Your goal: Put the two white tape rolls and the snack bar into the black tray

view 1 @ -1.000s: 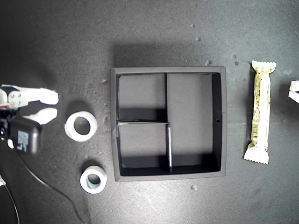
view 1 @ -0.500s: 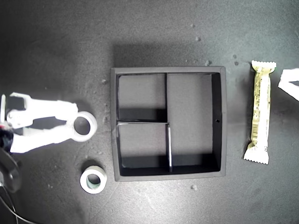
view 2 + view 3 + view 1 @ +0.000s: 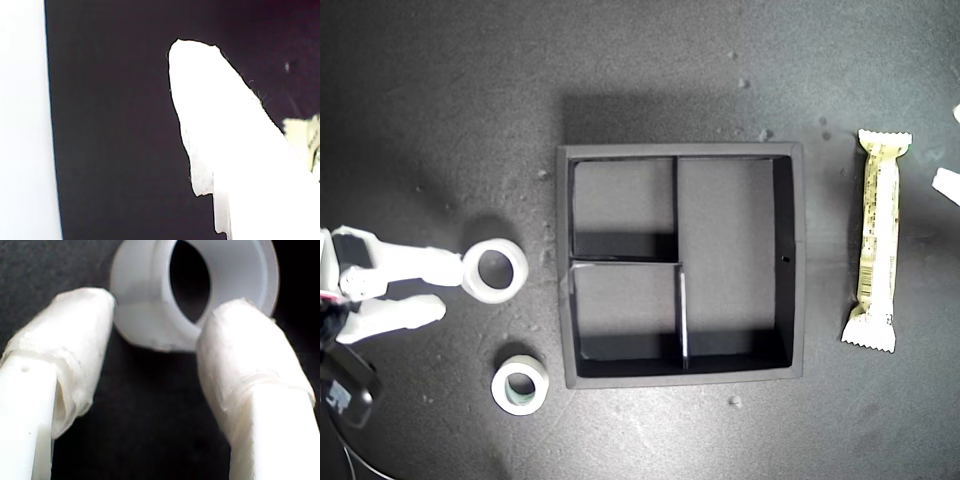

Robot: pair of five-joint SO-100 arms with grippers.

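Dark grey table with a few crumbs on it, black tray sitting dead centre, all three compartments with nothing in them.

Seen from the exterior view: the wide white tape roll is at about 9 o'clock from the tray, lying flat, a little way off the tray's wall. The smaller tape roll with the greenish inner rim is at roughly 8 o'clock, also flat and near the tray's corner. The snack bar lies at 3 o'clock, running parallel to the tray's wall and just clear of it.

My second gripper is spread open with nothing gripped; one of its fingers touches the wide roll's side, the other sits apart from it. My first gripper only peeks in at the 3 o'clock edge past the bar, so I can't tell how open it is.
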